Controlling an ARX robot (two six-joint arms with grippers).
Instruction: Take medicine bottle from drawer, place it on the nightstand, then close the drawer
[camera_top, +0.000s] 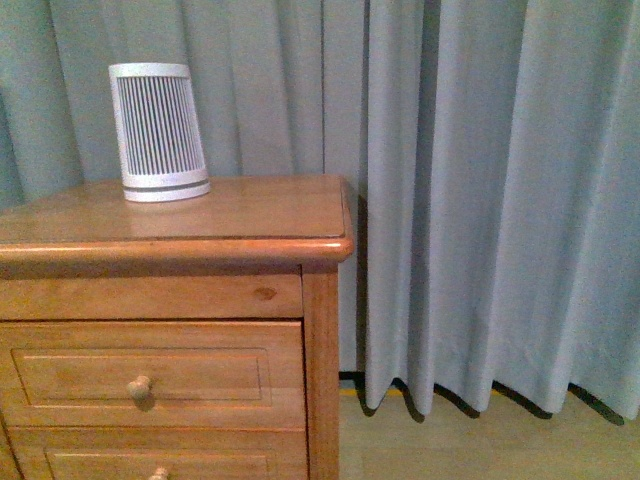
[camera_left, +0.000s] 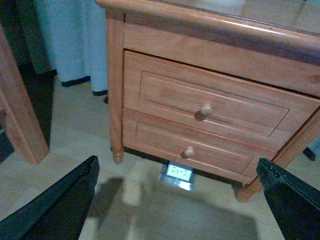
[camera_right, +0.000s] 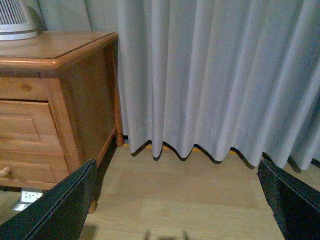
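Left pincer (camera_left: 177, 166): released, jaws spread wide and holding nothing; it faces the nightstand (camera_top: 321, 350) front from above, well apart from it.
Device (camera_top: 158, 132): white, slatted, stands upright at the back left of the tabletop (camera_top: 265, 208).
Tabletop: bare to the right of the device, so there is room to set something down.
Drawer (camera_top: 150, 375): the upper one, shut flush; its round knob (camera_top: 139, 386) is untouched.
Lower drawer (camera_top: 160, 462): also shut, with a matching knob (camera_left: 189, 151) just under the upper one.
Bottle: not in view in any picture; I judge it lies inside the shut drawer.
Curtain (camera_top: 480, 200): hangs to the floor, right of the nightstand.
Right pincer (camera_right: 176, 167): released, jaws wide and empty; it points at the curtain and floor, off to the nightstand's side.
Stage: nothing begun, opening comes first.
Risk, wrong knob: the two knobs sit close and look alike, so a low approach could catch the lower drawer.
Risk, slip: the knob is small and round, so a shallow pinch could slide off during the pull.
Risk, device: a careless placement near it could knock it.
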